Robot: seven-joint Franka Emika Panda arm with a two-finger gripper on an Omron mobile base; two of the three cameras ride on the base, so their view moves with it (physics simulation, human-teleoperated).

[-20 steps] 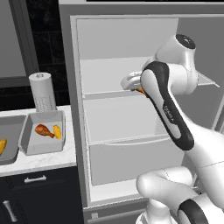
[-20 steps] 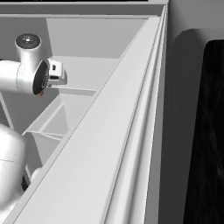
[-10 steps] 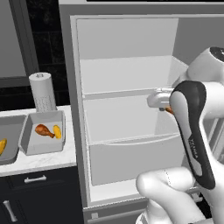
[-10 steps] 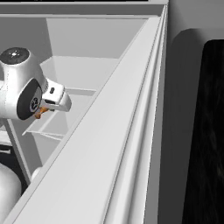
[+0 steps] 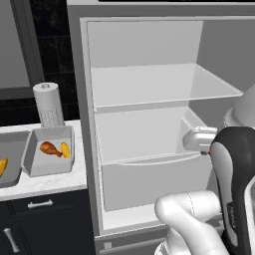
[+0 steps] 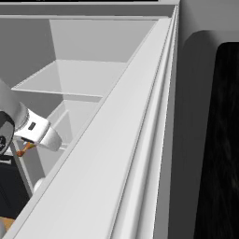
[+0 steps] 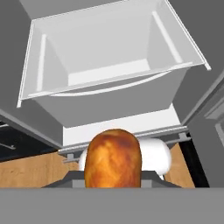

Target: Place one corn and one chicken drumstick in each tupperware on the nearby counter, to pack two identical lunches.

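In the left base view the arm rises at the lower right and bends in front of an open fridge (image 5: 149,124) with bare white shelves. The gripper (image 5: 201,152) sits at the end of the white wrist, level with the middle shelf; its fingers are mostly hidden behind the dark forearm, so from here the jaws cannot be read. To the left, on the white marbled counter (image 5: 55,182), stands a grey tupperware (image 5: 31,162) holding one chicken drumstick (image 5: 49,148) with a corn cob (image 5: 65,149) just beside it. A second, longer tupperware (image 5: 12,172) lies at the picture's left edge, with another corn cob (image 5: 2,167) partly cut off by the frame. A paper towel roll (image 5: 48,105) stands upright behind the containers. Dark cabinets with silver handles run below the counter.

In the right base view the fridge's open white door crosses the picture diagonally. The wrist shows at the left edge, and a small reddish-brown piece, the thin end of a drumstick (image 6: 22,150), pokes out below it.

In the hand view the jaws are clenched on a second chicken drumstick (image 7: 113,158), whose rounded brown end bulges up at the bottom centre. Beyond it lies the fridge's white drawer (image 7: 113,74), with a strip of wooden floor (image 7: 30,173) at the lower left.
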